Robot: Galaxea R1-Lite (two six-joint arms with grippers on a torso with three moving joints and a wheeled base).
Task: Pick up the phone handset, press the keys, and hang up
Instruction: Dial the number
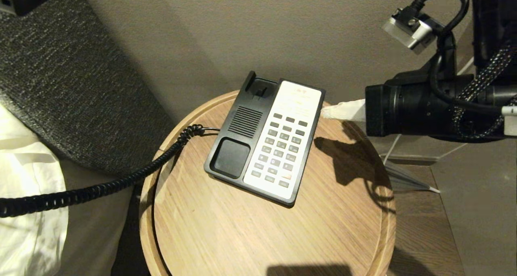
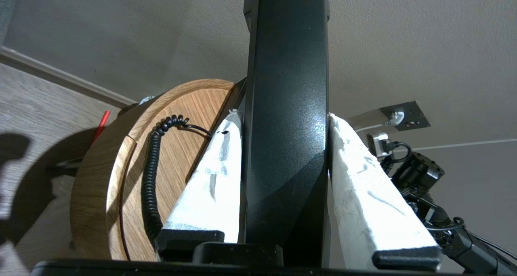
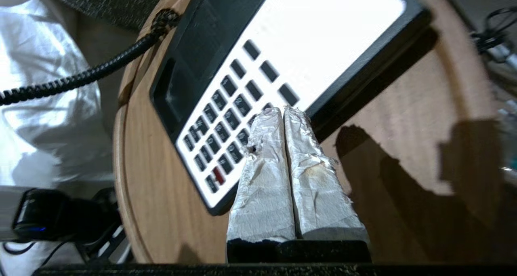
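Landmark: I place everything against the phone base (image 1: 264, 140), which sits on the round wooden counter (image 1: 339, 227).
Handset: the phone handset (image 2: 284, 118) is off its cradle, clamped across its middle by my left gripper (image 2: 284, 146), out to the base's left; its coiled cord (image 1: 101, 185) trails there.
Right jaws: my right gripper (image 3: 284, 114) has its taped jaws pressed together into one blunt tip, at the base's right edge, beside the upper rows.
Step in hand: press the keys (image 1: 280, 148).
Doing it well: I judge I should come straight down on one key, lightly, so the base doesn't skid.
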